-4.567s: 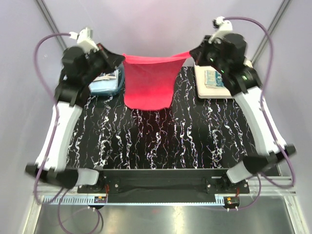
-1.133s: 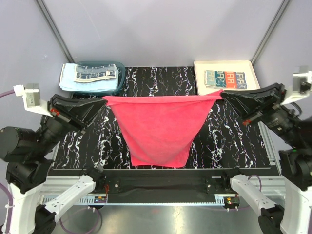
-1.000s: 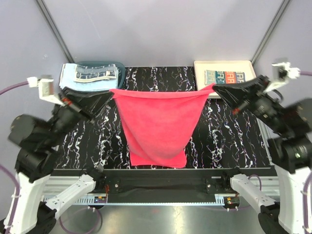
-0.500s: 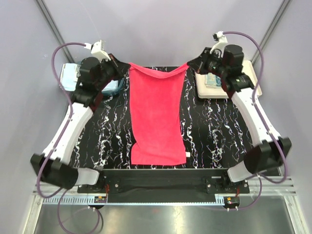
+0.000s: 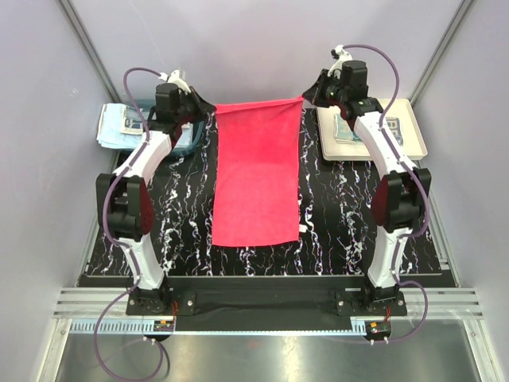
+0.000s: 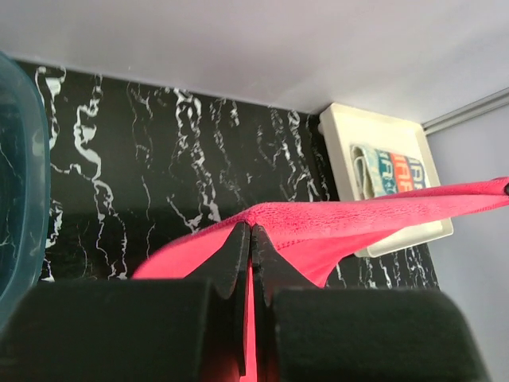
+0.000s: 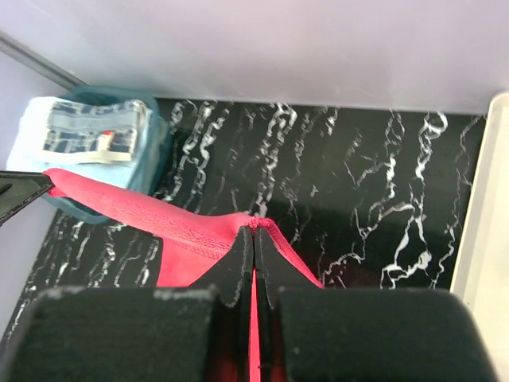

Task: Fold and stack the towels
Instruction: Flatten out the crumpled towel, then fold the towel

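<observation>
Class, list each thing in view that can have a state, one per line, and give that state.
red towel, unfolded, stretched by its far corners between both claws
left claw, shut on one corner of the red towel
right claw, shut on the other corner
basket, holding piled towels
tray, holding a folded patterned towel
</observation>
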Motion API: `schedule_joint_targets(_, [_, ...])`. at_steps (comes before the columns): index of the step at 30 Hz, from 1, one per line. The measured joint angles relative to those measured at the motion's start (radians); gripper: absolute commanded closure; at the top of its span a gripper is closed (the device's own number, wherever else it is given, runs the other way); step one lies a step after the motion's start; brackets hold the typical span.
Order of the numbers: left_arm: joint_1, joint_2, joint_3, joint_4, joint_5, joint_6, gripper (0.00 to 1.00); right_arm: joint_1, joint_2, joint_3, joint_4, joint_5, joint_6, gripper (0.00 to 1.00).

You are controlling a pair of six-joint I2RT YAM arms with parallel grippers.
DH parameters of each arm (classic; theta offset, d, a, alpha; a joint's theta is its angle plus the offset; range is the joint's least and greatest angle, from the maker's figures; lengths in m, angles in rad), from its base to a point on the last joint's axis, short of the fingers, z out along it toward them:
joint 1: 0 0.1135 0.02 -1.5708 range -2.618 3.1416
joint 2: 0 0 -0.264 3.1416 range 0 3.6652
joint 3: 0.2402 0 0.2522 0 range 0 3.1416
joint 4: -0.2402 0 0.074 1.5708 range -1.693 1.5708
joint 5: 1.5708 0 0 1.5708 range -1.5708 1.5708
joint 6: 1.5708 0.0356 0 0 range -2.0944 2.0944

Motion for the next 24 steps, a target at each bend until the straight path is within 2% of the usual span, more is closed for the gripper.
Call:
schedule_joint_targets(5, [0.008, 0.074, 0.005, 0.016, 0.026, -0.022, 1.00, -0.005, 0.078, 0.034, -0.041, 0.004, 0.003, 1.00])
schedule_joint_targets(12, [0.008, 0.084, 0.000, 0.019, 0.043, -0.049, 1.00, -0.006, 0.084, 0.001, -0.086, 0.004, 0.030, 1.00])
schedule_joint_targets(24, [0.000, -0.027, -0.322, -0.011, 0.051, -0.151, 1.00, -0.006, -0.067, -0.428, -0.105, -0.004, 0.137, 1.00])
